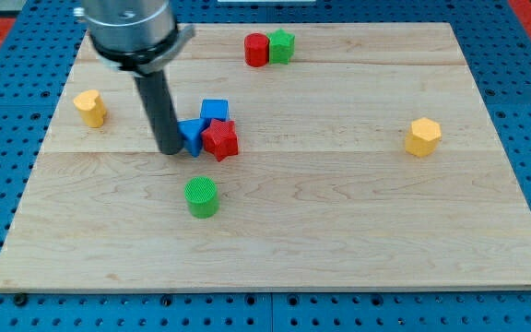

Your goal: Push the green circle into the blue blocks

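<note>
The green circle (201, 196) stands on the wooden board, below the view's centre-left. Above it sit two blue blocks: a blue cube (214, 111) and a blue block (192, 135) of unclear shape, partly hidden by my rod. A red star-like block (219, 139) touches both blue blocks on their right. My tip (171, 149) rests on the board just left of the lower blue block, touching or nearly touching it, and above-left of the green circle.
A red block (256, 49) and a green star-like block (281, 45) touch each other near the view's top. A yellow block (89, 108) sits at the left, a yellow hexagon (422, 136) at the right. The board's edge (275, 288) runs along the bottom.
</note>
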Robot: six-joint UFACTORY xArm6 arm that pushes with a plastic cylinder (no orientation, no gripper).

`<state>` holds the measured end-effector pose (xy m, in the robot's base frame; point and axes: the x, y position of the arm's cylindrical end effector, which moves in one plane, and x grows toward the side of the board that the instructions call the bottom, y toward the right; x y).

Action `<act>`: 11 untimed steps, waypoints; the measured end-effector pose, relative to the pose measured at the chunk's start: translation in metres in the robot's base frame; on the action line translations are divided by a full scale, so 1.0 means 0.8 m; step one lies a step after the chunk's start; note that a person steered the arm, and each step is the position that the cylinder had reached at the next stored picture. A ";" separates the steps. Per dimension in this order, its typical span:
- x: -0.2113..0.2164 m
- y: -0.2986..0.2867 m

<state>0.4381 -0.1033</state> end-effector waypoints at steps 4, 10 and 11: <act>0.063 -0.067; 0.019 0.009; 0.085 0.023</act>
